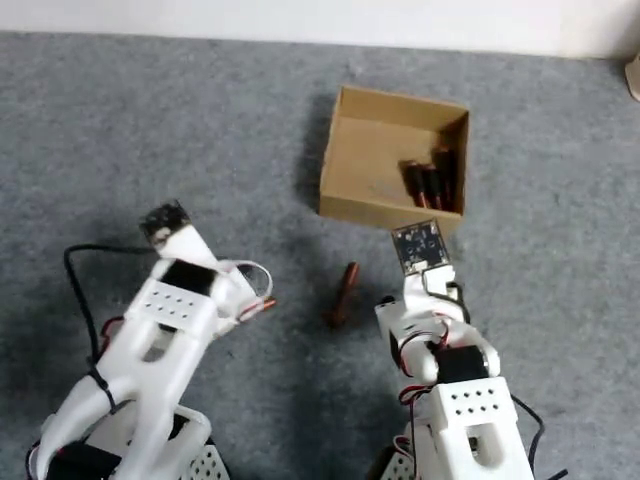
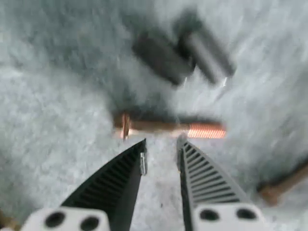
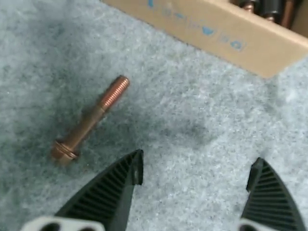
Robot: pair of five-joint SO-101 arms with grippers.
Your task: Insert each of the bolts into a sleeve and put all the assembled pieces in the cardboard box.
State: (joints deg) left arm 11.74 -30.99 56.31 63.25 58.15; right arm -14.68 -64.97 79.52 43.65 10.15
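As the left tool (image 2: 161, 149) hovers narrowly open, empty, centre it on the bolt's (image 2: 168, 129) shank; right tool (image 3: 197, 168) wide, empty.

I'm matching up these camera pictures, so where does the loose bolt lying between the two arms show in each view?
High view: bolt on the carpet between the arms, by the cardboard box.
Right wrist view: bolt just beyond the open right gripper.
Left wrist view: maybe the copper piece at the edge; cannot tell.
Shared landmark, high and right wrist: cardboard box.

Two dark sleeves (image 2: 161, 60) look blurred, and a bolt (image 2: 284, 184) is cut off by the edge.
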